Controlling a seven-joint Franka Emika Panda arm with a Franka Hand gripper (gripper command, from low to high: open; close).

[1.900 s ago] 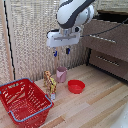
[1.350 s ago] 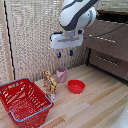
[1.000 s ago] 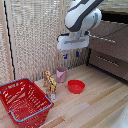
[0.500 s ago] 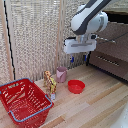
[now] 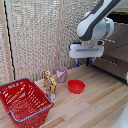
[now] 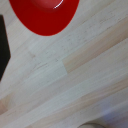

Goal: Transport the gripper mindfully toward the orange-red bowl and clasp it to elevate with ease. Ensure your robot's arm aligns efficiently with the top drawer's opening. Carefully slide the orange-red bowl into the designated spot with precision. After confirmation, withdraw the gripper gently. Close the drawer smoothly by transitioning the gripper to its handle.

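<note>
The orange-red bowl sits empty and upright on the wooden table; it also shows in the wrist view, cut off by the picture's edge. My gripper hangs well above the bowl, a little to the exterior view's right of it, fingers pointing down, open and empty. The white arm rises from it to the exterior view's upper right. The dark-brown drawer fronts stand behind the arm at the exterior view's right, partly hidden; a silver bar handle shows there. One of my dark fingers shows at the wrist view's left edge.
A pink cup stands just to the exterior view's left of the bowl, with a small yellow toy figure beside it. A big red plastic basket sits at the exterior view's lower left. A slatted blind wall runs behind.
The gripper has moved steadily toward the exterior view's right and a little lower, from above the pink cup to above the bowl's right side. The bowl has not moved.
</note>
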